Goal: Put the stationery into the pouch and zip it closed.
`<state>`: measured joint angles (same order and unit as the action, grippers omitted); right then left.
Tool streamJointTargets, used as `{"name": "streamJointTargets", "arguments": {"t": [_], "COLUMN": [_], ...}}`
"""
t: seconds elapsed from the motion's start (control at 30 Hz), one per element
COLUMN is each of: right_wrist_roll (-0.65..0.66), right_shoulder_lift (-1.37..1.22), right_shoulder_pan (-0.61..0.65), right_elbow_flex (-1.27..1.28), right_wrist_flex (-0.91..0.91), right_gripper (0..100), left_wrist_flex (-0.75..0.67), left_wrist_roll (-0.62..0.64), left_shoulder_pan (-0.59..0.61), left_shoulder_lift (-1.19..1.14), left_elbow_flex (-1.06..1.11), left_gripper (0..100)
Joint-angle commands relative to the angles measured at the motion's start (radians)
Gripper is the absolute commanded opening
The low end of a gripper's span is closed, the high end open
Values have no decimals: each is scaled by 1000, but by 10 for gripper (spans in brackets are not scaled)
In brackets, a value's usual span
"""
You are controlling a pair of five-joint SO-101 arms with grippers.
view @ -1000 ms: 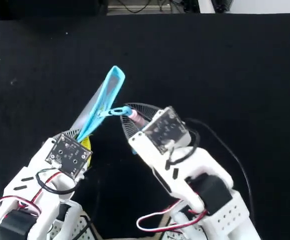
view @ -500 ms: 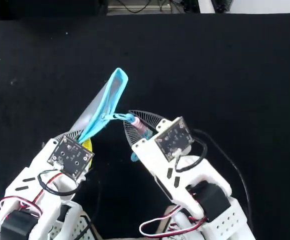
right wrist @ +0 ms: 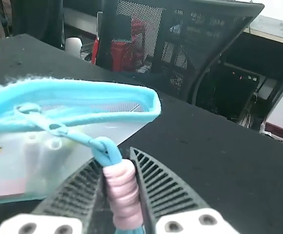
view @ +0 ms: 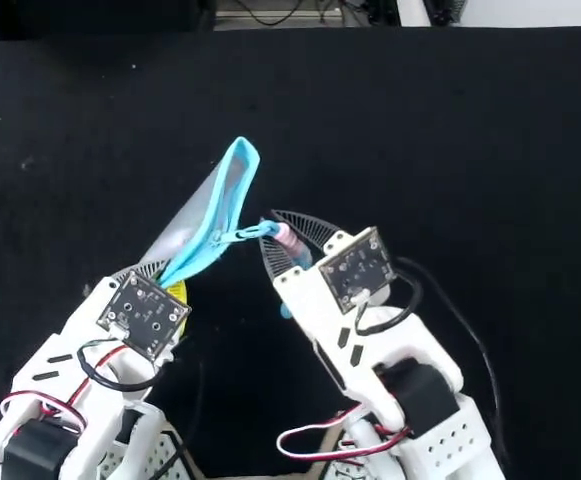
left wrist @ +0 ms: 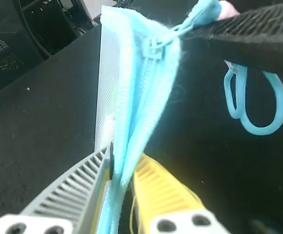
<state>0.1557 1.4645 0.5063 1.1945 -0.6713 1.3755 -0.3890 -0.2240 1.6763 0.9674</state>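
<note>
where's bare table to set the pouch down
The black table is bare beyond the clear blue-edged pouch and right of the right arm. Crowded in the near middle, where the left gripper clamps the pouch and the right gripper its pink zip pull.

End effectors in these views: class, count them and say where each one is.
2. The left end effector clamps the zip edge of the pouch; the right end effector pinches the pink pull attached to the pouch's zip.

Light-blue pouch (view: 232, 188), pink zip pull (view: 287, 237), black table (view: 450, 130)
</note>
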Motion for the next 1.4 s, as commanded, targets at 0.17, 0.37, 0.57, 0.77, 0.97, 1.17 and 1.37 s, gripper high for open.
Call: {"name": "streamJointTargets", "arguments": {"t": [0.17,0.37,0.57,0.77,0.97,1.17,1.37], "right_wrist_roll": [-8,-11,-11,-11,-12,-12,-12], "right_shoulder_lift": [5,5,-62,-220,-341,-343,-343], "right_shoulder_pan": [-57,-172,-170,-169,-167,-78,32], "right_elbow_flex": [68,68,74,41,-82,-145,-139], "right_wrist_flex": [114,129,157,195,72,-64,-89], "right_gripper": [11,11,11,11,11,13,14], "left_wrist_flex": [28,28,28,28,28,28,28], "left_wrist_roll": [2,2,2,2,2,2,2], "left_shoulder_pan": [-2,-2,-2,-2,-2,-2,-2], "left_shoulder_lift": [-5,-5,-5,-5,-5,-5,-5], "left_elbow_flex": [58,58,58,59,59,59,59], "left_gripper": [29,29,29,29,29,29,29]}}
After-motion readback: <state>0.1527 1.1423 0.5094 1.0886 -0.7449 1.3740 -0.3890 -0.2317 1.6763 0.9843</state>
